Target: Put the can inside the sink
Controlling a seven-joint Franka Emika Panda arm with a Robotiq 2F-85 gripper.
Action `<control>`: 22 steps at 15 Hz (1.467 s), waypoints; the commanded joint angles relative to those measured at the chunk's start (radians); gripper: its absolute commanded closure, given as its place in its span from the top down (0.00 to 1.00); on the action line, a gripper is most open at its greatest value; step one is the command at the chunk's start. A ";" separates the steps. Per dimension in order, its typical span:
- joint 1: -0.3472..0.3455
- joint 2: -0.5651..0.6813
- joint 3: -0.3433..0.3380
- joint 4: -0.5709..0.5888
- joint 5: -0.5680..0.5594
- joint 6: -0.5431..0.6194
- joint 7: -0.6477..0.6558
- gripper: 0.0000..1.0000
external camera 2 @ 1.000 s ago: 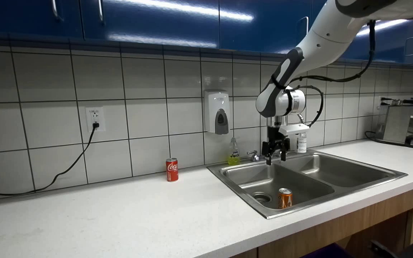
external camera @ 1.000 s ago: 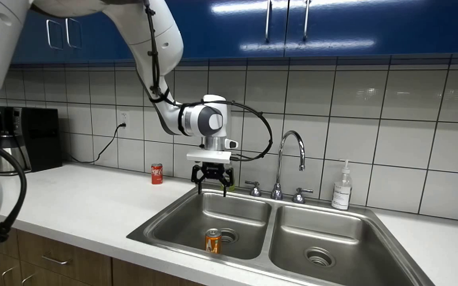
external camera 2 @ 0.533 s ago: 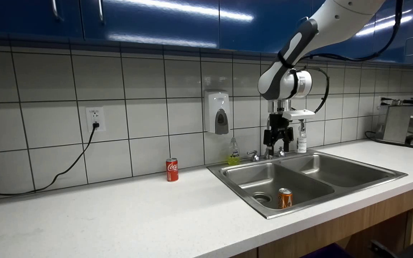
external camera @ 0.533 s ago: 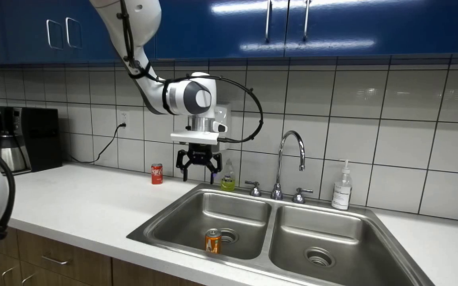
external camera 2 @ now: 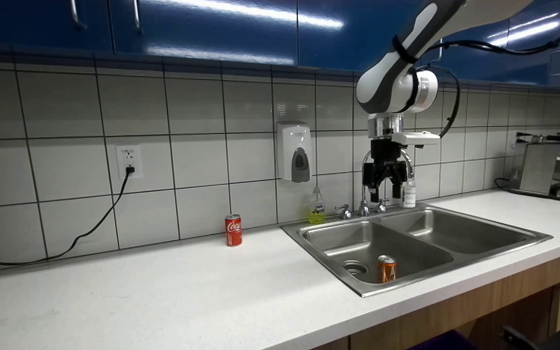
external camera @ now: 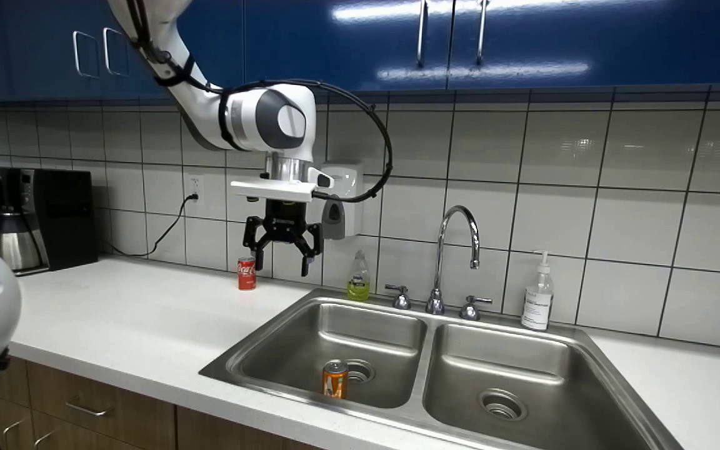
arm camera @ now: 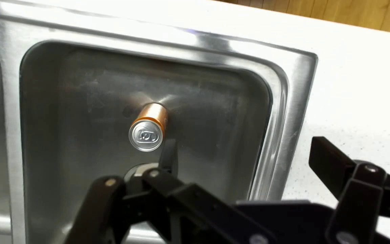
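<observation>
The orange cylindrical metal can (external camera: 335, 381) stands in the steel double-basin sink (external camera: 423, 362); the black tool (external camera: 282, 267), spread wide, holds nothing.

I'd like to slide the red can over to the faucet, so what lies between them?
Counter first, then the edge of the sink, the green bottle and a faucet handle. Both exterior views show this.

Red can (external camera 2: 234, 231), near the sink (external camera: 424, 362): white script, "Coca" readable in an exterior view. Orange can (external camera: 335, 380), inside the sink: lettering illegible. Clear pump bottle (external camera: 535, 305) and soap bottle (external camera: 359, 282), at the sink's back edge: print too small to read.
</observation>
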 commanded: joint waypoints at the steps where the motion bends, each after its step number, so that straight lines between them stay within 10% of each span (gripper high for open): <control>1: 0.014 -0.146 0.009 -0.094 -0.010 -0.050 0.053 1.00; 22: 0.029 -0.245 -0.004 -0.153 -0.003 -0.076 0.075 1.00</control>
